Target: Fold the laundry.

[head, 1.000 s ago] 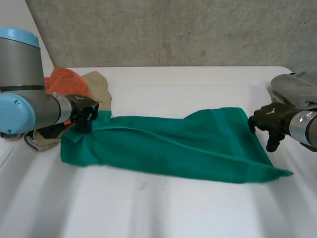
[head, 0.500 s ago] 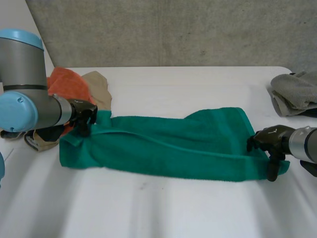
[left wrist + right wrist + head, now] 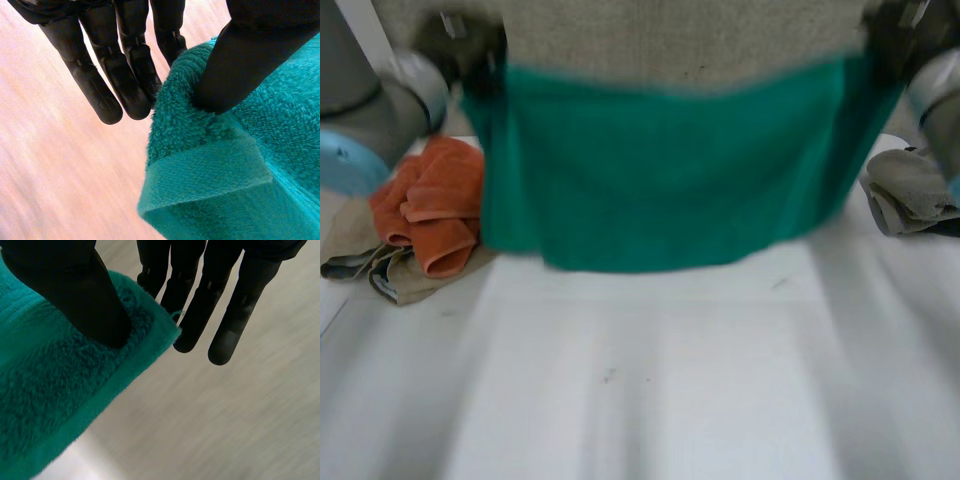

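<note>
Left hand and right hand pinch top corners of green towel.

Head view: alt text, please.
The left hand and right hand hold a green towel up by its top corners, spread above the white table. An orange cloth lies left of it, a grey cloth right.

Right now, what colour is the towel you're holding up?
The towel is teal green; the head view shows it best.
</note>
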Robot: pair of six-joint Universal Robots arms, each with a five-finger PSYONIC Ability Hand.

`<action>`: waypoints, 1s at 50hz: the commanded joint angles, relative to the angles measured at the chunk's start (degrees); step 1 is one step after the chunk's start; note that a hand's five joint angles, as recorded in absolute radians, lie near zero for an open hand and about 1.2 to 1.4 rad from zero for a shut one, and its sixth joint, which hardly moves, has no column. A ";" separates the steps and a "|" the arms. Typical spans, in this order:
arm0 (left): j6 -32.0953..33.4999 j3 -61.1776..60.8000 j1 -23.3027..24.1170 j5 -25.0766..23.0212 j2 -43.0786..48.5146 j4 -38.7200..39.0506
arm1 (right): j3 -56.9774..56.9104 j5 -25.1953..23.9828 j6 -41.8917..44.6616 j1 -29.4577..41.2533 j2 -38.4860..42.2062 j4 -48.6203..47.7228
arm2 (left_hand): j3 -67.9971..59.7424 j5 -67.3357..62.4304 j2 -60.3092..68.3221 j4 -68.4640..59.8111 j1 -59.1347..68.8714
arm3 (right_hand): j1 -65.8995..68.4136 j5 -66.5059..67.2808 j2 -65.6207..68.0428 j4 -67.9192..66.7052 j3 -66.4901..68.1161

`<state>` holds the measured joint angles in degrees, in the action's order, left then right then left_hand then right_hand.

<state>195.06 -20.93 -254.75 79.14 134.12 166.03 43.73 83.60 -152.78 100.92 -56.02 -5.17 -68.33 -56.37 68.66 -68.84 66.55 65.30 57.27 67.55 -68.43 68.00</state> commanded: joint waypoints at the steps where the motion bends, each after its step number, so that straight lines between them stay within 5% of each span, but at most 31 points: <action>1: -12.85 2.38 -0.05 1.71 -4.74 21.16 | 1.79 3.49 -12.18 -0.02 -4.71 -29.35 | -11.67 -13.63 11.34 -11.16 13.45 | 14.70 12.73 12.45 -11.57 12.00; 17: -16.29 -10.88 -1.37 2.25 -2.37 25.31 | 5.48 1.39 -9.29 -0.46 0.56 -22.43 | -11.67 -13.63 11.34 -11.16 13.45 | 14.70 12.73 12.45 -11.57 12.00; 30: -8.39 -34.70 -1.98 -5.92 1.50 22.86 | 26.13 -6.08 0.81 -2.56 4.87 -16.37 | -11.67 -13.63 11.34 -11.16 13.45 | 14.70 12.73 12.45 -11.57 12.00; 41: 8.04 -51.31 -5.06 -10.67 -12.46 0.55 | 37.12 -8.71 17.59 -7.13 -6.28 4.88 | -11.67 -13.63 11.34 -11.16 13.45 | 14.70 12.73 12.45 -11.57 12.00; 50: 24.03 -59.75 -6.46 -11.20 -21.70 -27.82 | 48.72 -7.74 46.57 -14.86 -19.46 35.22 | -11.67 -13.63 11.34 -11.16 13.45 | 14.70 12.73 12.45 -11.57 12.00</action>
<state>210.47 -77.20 -260.73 68.04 116.11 153.31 86.19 75.77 -122.10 90.38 -68.67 15.43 -68.36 -56.36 68.74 -68.84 66.55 65.30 57.66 67.55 -68.67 68.10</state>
